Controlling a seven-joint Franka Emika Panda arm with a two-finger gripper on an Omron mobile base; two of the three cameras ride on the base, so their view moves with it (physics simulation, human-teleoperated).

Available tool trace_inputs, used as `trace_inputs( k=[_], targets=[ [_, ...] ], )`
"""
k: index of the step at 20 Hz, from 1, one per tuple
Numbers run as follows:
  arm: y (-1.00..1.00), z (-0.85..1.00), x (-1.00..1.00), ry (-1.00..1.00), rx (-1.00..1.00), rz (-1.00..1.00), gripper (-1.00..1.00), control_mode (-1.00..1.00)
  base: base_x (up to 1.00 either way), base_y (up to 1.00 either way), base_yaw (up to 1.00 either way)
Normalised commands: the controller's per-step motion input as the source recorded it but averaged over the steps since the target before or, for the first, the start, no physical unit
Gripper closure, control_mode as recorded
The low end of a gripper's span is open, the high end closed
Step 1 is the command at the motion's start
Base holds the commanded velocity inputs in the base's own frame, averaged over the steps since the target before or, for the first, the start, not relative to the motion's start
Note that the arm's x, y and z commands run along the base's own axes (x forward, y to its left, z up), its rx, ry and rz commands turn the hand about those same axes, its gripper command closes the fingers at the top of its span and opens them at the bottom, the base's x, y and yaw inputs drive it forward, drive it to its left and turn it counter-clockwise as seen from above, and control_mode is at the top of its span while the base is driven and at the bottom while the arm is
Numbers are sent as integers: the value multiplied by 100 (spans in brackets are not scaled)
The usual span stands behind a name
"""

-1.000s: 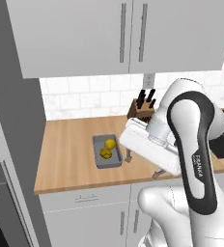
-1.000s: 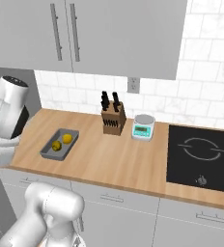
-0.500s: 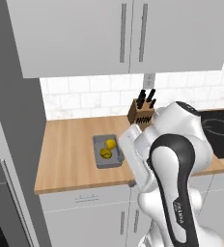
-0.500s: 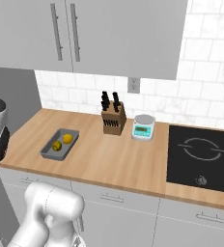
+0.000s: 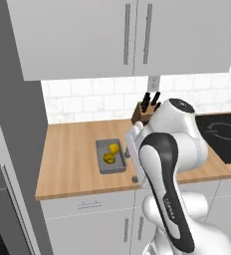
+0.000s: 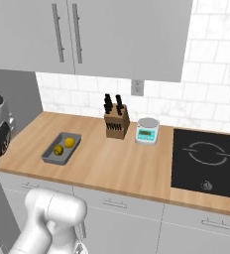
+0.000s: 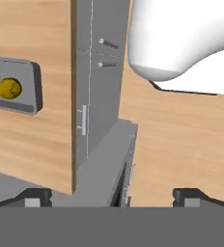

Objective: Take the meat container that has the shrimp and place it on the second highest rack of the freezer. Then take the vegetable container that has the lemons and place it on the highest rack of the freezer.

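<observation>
While end effector (image 7: 112, 195) gapes, lemons (image 7: 3, 82) lie far left.

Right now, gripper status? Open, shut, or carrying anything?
Gripper: open, jaws spread wide, nothing held between them.

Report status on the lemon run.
Gripper open, empty. Lemons in their tray on the counter, untouched. Knife block and scale stand apart from it.
</observation>
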Motion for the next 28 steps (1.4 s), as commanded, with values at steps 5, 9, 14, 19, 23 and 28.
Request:
trace_inputs(
  k=[5,9,14,19,23,28],
  targets=[
    [-26,-3,15,-10,-47,-1,-100,-100,0,0,0],
    [-18,-26,2,-7,-17,-30,-100,-100,0,0,0],
    [-1,-33,32,0,0,-33,-100,-100,0,0,0],
    [0,-3,4,0,0,-9,-100,-100,0,0,0],
    [-6,-22,10,8,1,0,-100,-100,0,0,0],
    [-29,-37,47,16,10,0,-100,-100,0,0,0]
  ],
)
